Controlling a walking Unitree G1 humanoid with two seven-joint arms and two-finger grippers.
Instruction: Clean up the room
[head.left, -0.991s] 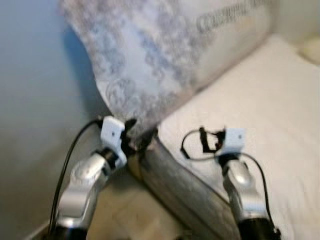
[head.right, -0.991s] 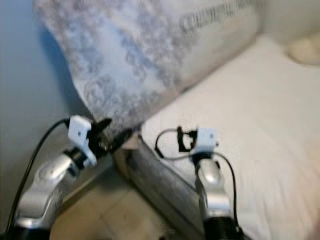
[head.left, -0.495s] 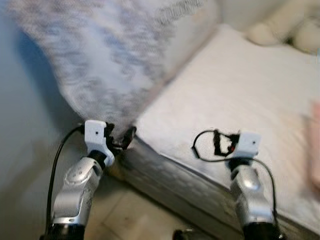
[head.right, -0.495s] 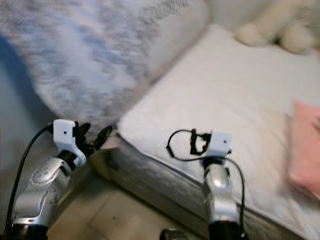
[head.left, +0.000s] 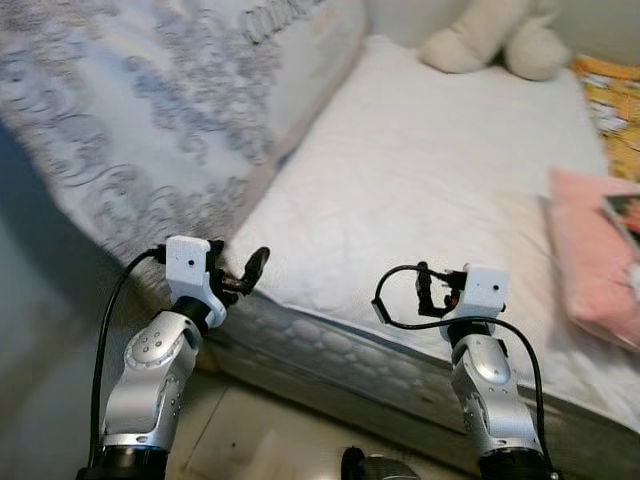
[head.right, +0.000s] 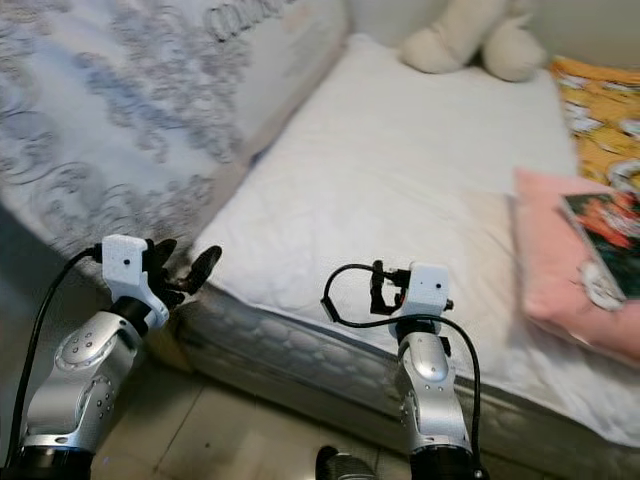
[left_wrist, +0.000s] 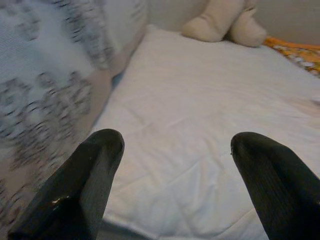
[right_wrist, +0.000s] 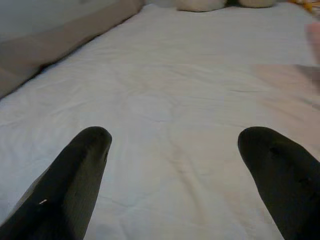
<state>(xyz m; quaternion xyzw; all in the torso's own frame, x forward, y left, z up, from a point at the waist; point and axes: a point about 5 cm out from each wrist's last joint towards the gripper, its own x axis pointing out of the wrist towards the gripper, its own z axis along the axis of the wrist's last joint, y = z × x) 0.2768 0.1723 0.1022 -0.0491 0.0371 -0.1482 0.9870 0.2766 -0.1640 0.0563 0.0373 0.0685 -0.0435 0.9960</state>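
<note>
Hands both hang released and empty: left hand (head.left: 240, 275) at the corner of the white quilted mattress (head.left: 420, 190), right hand (head.left: 432, 292) above its near edge. Best next target seems the pink pillow (head.left: 590, 255) on the bed's right side; approach squarely before reaching.

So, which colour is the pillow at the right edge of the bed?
The pillow is pink with a white printed figure, clearest in the right eye view.
</note>
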